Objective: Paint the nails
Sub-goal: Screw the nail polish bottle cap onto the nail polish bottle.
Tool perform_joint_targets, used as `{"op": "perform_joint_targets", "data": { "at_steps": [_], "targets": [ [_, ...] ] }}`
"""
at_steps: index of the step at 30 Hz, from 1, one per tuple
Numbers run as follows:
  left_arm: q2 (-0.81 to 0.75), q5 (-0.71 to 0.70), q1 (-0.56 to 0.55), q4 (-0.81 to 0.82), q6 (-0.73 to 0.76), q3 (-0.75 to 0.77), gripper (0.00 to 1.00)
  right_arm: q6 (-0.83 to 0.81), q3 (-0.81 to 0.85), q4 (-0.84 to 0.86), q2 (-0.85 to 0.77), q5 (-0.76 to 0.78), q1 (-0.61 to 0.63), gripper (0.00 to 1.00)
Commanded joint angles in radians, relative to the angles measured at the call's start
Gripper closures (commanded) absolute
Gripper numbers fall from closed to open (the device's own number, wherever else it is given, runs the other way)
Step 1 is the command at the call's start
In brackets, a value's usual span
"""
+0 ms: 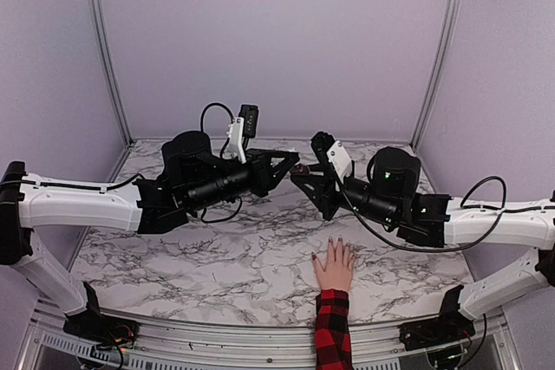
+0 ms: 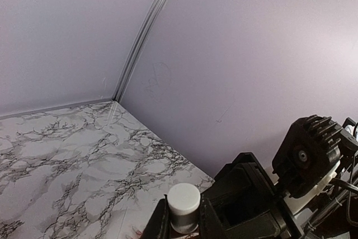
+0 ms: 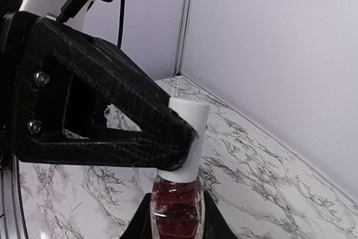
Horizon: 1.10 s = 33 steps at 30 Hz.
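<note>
Glass polish bottle clamped at base by right gripper; white cap pinched by left gripper. Nails seen flat on marble table, below bottle, nearer arm bases. Risk: cap twisted off-axis, bottle slipped, polish spilled.

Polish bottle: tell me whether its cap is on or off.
On. The white cap sits atop the red-filled bottle, the left tool shut around it.

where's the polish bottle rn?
The bottle is bottom centre in the right wrist view, mid-air over the table: right gripper holds its body, left gripper pinches its white cap.
</note>
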Motion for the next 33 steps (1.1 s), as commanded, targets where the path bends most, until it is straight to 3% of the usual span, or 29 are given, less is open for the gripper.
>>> {"op": "perform_joint_targets", "data": {
  "at_steps": [1,12,33],
  "targets": [
    [0.010,0.050,-0.001,0.076,-0.003,-0.004,0.92,-0.010,0.041,0.071,-0.039,-0.028,0.004,1.00],
    [0.002,0.205,0.003,0.120,0.054,-0.057,0.96,0.064,0.028,0.170,-0.085,-0.407,-0.095,1.00],
    [0.090,0.790,0.026,0.120,0.238,-0.041,0.94,0.107,0.066,0.292,-0.108,-0.977,-0.128,1.00]
  ]
}}
